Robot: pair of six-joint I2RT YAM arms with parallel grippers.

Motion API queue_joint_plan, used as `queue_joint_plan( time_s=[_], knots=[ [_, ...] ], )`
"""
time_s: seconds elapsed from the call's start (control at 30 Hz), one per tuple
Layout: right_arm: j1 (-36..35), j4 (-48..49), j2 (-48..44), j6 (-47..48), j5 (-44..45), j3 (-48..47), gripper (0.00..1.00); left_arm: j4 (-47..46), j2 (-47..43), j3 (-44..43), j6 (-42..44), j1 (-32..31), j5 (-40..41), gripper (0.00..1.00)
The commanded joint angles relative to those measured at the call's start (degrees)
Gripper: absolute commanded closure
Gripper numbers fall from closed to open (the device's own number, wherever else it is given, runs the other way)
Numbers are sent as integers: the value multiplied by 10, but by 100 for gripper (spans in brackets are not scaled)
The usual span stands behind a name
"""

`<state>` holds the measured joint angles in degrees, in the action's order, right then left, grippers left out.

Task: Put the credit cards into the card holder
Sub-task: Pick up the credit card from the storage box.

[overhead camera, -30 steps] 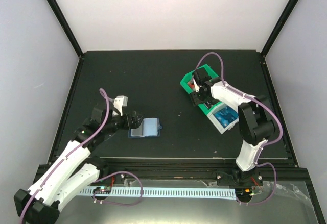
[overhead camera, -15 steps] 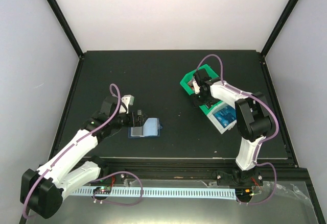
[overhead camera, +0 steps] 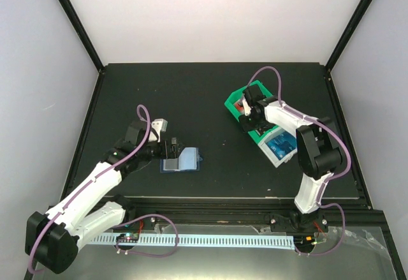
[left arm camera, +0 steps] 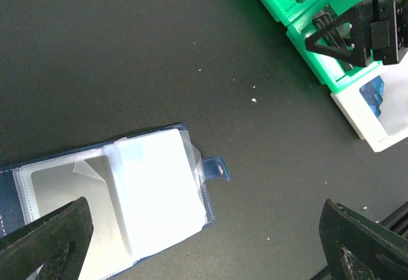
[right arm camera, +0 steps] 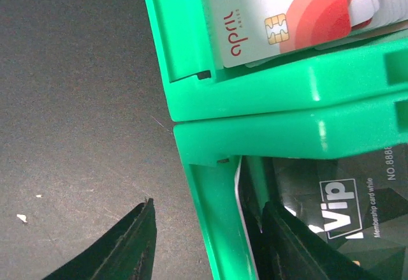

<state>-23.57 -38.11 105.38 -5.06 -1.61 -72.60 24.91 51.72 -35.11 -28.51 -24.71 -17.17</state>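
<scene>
The card holder [overhead camera: 182,160] lies open on the black table, its clear sleeves [left arm camera: 146,191] facing up and its snap tab [left arm camera: 215,168] pointing right. My left gripper [overhead camera: 171,147] hovers just over its left half, open and empty [left arm camera: 204,229]. Blue credit cards [overhead camera: 280,145] lie in a white bin [left arm camera: 357,111]. My right gripper [overhead camera: 245,117] is down at the green bin [overhead camera: 237,106]. Its jaws straddle the bin's side wall [right arm camera: 210,229], one finger outside and one inside on a black VIP card [right arm camera: 338,210], with a gap still showing, so it is open.
A red-and-white card [right arm camera: 280,18] lies in the green bin's neighbouring compartment. The green and white bins stand in a row at the right of the table. Black frame rails [overhead camera: 83,133] border the table, and the right arm's purple cable [overhead camera: 271,69] loops above the bins.
The left gripper came forward to the card holder, then held still. The right gripper shifted slightly to the right and its jaws narrowed.
</scene>
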Motion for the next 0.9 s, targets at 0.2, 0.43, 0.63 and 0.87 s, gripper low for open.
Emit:
queue_joint_plan(
  time_s=[0.2,0.43,0.63,0.87],
  knots=[
    [1,11,-32,-27,5,15,55,7,-8,-8,9,5,4,1],
    [0,5,-42,-28,12,14,65,12,-10,-7,15,5,6,1],
    [1,4,-47,-30,14,12,66,19,-11,-10,19,6,11,1],
    [2,4,-47,-36,21,12,76,22,-12,-8,18,6,10,1]
  ],
)
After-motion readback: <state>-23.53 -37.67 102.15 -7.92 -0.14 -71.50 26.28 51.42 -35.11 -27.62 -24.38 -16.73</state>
